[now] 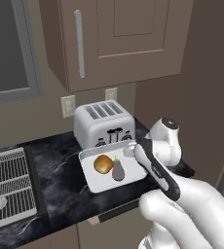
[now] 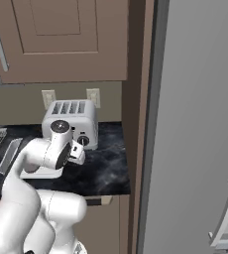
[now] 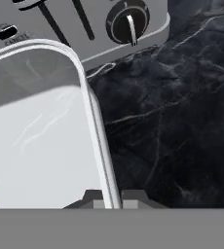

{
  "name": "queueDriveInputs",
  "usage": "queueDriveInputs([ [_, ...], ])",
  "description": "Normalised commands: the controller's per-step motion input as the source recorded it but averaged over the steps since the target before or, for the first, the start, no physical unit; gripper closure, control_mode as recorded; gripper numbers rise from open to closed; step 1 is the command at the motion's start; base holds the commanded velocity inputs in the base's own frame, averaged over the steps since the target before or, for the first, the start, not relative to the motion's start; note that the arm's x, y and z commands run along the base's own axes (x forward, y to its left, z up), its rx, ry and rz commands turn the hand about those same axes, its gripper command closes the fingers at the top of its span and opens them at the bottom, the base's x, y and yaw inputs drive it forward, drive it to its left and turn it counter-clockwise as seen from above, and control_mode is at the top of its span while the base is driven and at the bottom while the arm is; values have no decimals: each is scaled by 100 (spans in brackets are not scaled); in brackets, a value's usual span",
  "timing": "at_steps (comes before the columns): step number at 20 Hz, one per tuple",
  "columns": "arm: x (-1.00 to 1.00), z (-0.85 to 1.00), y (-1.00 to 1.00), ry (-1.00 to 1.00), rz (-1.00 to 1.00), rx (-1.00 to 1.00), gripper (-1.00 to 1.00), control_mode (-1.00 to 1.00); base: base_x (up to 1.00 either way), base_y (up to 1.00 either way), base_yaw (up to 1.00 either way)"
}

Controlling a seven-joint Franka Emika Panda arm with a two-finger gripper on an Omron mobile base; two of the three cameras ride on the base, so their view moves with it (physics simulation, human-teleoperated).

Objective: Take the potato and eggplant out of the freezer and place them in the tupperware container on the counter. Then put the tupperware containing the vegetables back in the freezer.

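The potato (image 1: 103,164) and the eggplant (image 1: 118,170) are seen lying side by side, touching, inside the tupperware container (image 1: 92,181), which rests on the counter (image 1: 55,160) just in front of the toaster (image 1: 104,121). In the hand view the gripper (image 3: 112,197) is lowered over the container's right rim (image 3: 95,121), one fingertip (image 3: 94,196) set on each side of the wall (a narrow gap, with the rim between them), though whether the rim is actually pinched cannot be told. The freezer (image 2: 195,124) is seen at the right, its grey door open.
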Motion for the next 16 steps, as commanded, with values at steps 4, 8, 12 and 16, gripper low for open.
queueDriveInputs([
  [4,-48,100,-8,0,-25,22,100,-100,0,0,0],
  [8,-59,100,-5,0,-25,17,100,-100,0,0,0],
  [12,-42,100,-2,0,-22,7,100,-100,0,0,0],
  [16,-38,100,-14,5,-18,1,100,-100,0,0,0],
])
